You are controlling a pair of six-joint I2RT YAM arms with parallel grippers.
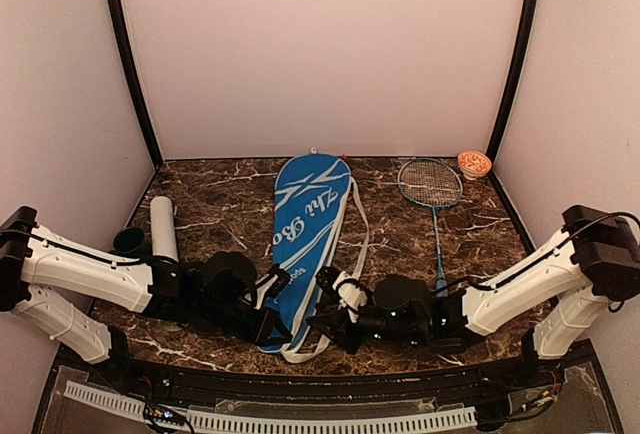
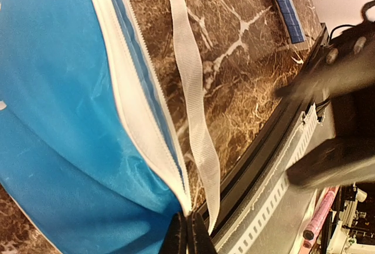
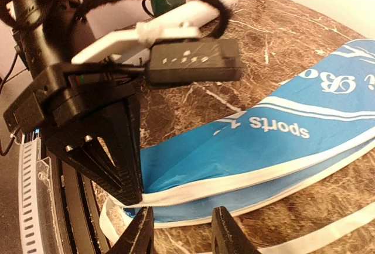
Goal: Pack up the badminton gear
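Cover spot: the cover (image 1: 305, 244) lies flat mid-surface, wide end far, narrow end toward you, right between both arms.
Left gripper (image 2: 187, 233): jaws are closed, and they look pinched on the white trim (image 2: 137, 119) at the cover's near tip.
Right gripper (image 3: 183, 230): jaws stand apart with nothing in them, hovering just over the near edge of the cover.
Cover feel: thin, smooth blue fabric, so I'd guess it's light, floppy and a bit slick. Lift one end and the rest will likely sag and drag.
Where to grab: go for the trim along the zip edge. It's doubled up and ridged, so your jaws get more bite than on the flat panel.
Strap (image 2: 190, 90): white woven webbing, limp, looping loose on the surface (image 1: 220, 204) beside the cover. It could easily snag, so don't pull on it.
Racket (image 1: 432, 194): to the right of the cover, head far, blue handle near. Thin stiff shaft, light frame, strings look delicate. Take it by the handle.
Tube (image 1: 162, 226): long, white and round, lying far left. Probably hard, and it could roll, so grip it across the middle.
Inside the cover: can't tell what's in there from here.
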